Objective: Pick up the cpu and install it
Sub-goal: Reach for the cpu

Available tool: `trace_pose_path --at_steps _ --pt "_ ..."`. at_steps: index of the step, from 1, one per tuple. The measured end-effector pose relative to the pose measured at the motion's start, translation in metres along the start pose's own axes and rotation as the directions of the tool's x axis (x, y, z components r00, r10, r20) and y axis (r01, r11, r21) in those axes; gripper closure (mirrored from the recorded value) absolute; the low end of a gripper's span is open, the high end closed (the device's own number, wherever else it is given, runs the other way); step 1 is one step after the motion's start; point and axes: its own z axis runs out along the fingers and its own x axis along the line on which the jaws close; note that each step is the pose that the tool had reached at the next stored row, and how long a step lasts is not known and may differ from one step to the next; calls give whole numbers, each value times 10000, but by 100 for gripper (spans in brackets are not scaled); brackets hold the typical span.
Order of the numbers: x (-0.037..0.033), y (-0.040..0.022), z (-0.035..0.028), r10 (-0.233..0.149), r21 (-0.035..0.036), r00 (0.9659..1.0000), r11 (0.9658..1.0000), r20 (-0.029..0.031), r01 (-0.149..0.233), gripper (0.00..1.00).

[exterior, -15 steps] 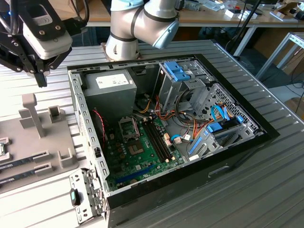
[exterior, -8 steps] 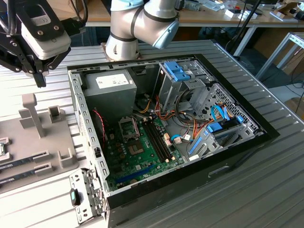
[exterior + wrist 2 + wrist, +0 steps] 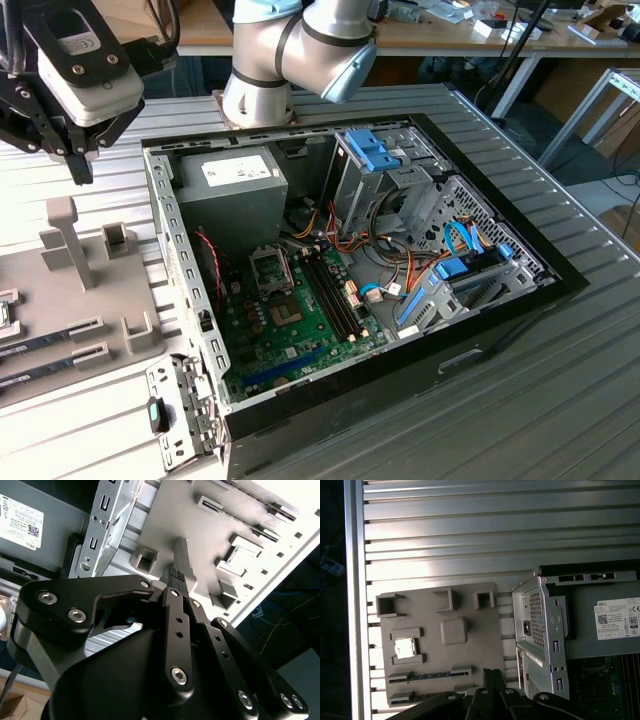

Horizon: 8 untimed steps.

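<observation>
The cpu is a small silvery square. It lies flat in a bracketed holder on the grey fixture plate, outside the computer case. My gripper hangs in the air above the far end of that plate, on the exterior view's left, clear of the cpu. Its black fingers meet at the tips with nothing between them, and the tips also show in the first wrist view. Inside the open case, the empty socket sits on the green motherboard.
The open black case fills the middle of the ribbed metal table, with a grey power supply and drive cages. On the fixture plate stand a tall post and memory sticks.
</observation>
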Motion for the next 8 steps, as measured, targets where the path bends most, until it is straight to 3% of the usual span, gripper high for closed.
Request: trace_pose_path --at_steps 8 --pt "34 -3 2 0 0 10000 10000 -1 0 89"
